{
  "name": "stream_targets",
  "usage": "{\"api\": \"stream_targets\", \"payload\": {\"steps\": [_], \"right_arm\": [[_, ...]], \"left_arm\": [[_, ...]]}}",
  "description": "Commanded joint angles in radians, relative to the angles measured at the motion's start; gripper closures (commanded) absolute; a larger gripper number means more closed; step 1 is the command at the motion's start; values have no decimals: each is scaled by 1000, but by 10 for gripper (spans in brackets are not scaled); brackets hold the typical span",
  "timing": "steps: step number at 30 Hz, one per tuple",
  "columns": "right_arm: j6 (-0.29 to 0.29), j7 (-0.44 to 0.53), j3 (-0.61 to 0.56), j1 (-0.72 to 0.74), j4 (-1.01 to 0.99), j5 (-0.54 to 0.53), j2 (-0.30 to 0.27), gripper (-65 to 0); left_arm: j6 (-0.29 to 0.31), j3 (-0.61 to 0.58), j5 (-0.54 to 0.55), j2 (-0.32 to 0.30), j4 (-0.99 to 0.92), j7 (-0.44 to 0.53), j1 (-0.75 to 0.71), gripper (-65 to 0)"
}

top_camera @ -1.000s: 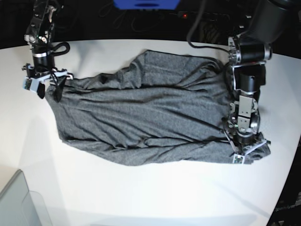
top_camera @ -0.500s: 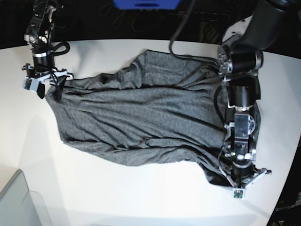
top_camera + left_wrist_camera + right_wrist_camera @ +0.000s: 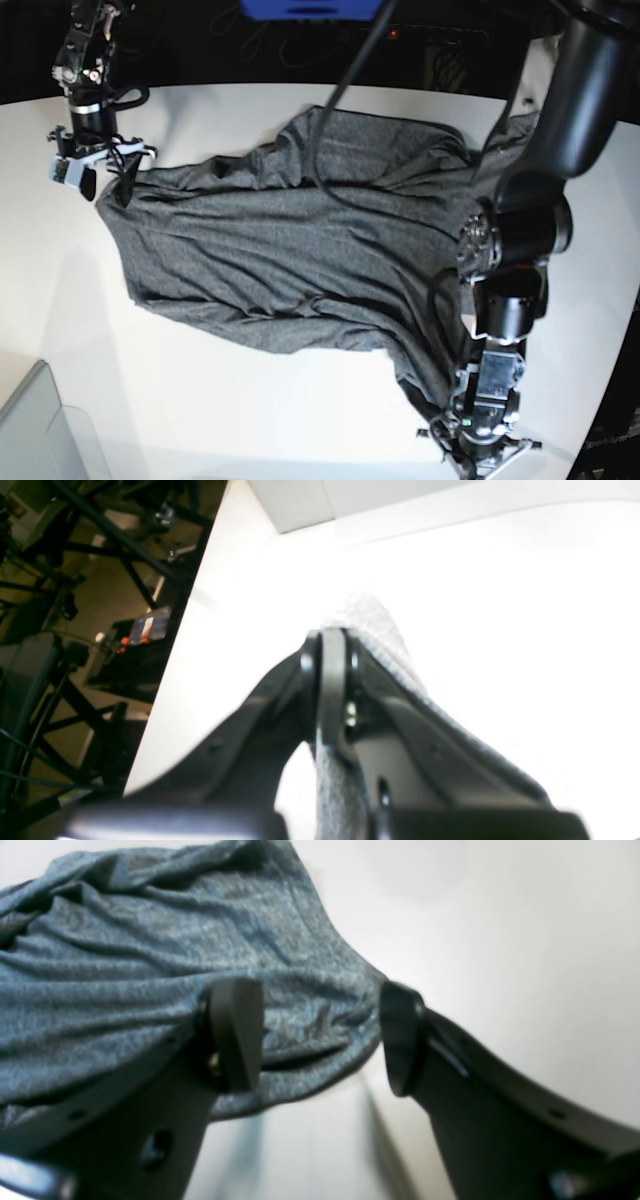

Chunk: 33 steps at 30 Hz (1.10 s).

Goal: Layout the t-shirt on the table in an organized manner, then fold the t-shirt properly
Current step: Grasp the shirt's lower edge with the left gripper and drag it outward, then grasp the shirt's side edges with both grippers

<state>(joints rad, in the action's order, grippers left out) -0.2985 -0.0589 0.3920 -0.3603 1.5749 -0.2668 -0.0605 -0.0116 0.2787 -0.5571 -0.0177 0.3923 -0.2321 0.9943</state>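
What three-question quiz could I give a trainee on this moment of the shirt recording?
1. True or false: the left tool is shut on the t-shirt.
2. How do the jaws of the right tool stand? A) apart, B) clamped on cloth, C) out of view.
3. Fill in: the shirt lies on a white ____.

Key
1. True; grey cloth is pinched between its closed fingers.
2. A; they straddle a shirt edge without closing.
3. table.
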Motion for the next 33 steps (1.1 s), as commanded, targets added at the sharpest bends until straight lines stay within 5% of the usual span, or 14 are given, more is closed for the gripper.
{"api": "stream_targets", "payload": {"steps": [1, 8, 10, 13, 20, 26, 33], "right_arm": [[-6, 29, 5, 2, 20, -6, -8, -373], [-6, 29, 0, 2, 20, -6, -6, -373], [-6, 29, 0, 2, 20, -6, -6, -373], [-6, 29, 0, 8, 20, -6, -5, -373], [-6, 34, 0, 13, 23, -9, -5, -373], [-6, 34, 2, 24, 94, -9, -3, -373], [-6, 31, -57, 22, 180, -9, -3, -376]], "left_arm": [[-14, -3, -7, -1, 4, 26, 48, -41], [-8, 0, 1, 5, -28, 24, 11, -528], [-8, 6, 4, 5, 30, 17, -24, -610], [-4, 6, 4, 5, 153, 13, -107, -597], [-3, 6, 39, 12, 523, -118, -389, -374], [-3, -2, 220, -1, 570, -134, -564, -358], [-4, 4, 243, -26, 554, -128, -662, -358]]}}
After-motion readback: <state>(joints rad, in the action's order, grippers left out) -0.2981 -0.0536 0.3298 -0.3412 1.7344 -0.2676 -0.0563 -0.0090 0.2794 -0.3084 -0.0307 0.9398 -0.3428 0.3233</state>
